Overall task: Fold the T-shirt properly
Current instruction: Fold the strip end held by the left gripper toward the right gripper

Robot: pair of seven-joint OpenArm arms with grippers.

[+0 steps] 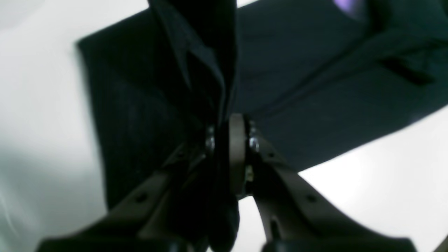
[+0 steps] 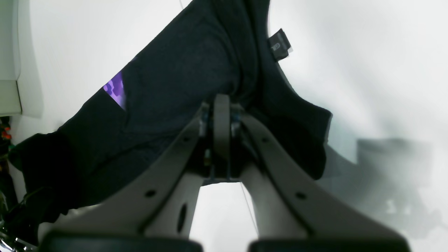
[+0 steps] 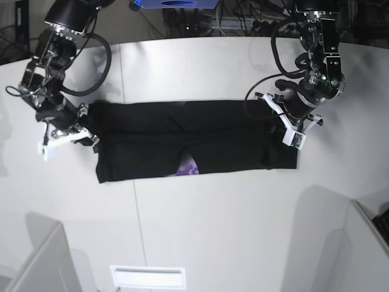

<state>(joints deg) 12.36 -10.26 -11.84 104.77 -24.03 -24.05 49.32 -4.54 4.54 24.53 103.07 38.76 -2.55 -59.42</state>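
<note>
The T-shirt (image 3: pixel 213 141) lies spread in a long dark band across the white table (image 3: pixel 200 225), running from nine to three o'clock in the base view, partly folded. The left gripper (image 1: pixel 224 126) is closed on the cloth, a raised fold of it between the fingers. The right gripper (image 2: pixel 220 101) stands narrow, its fingertips together at the fabric; whether any cloth is pinched between them cannot be told.

Risks, in my judgement: a one-sided lift — caused by a missed pinch on the right — would skew the fold. A thin grip on the left could let the layers slip. Pulling the arms apart would stretch the band; loose bunching at the left gripper may set as creases.

Count: one T-shirt, two grippers, one purple print patch (image 3: pixel 187 165) at seven o'clock of the band's centre, one tag (image 2: pixel 279 45).
</note>
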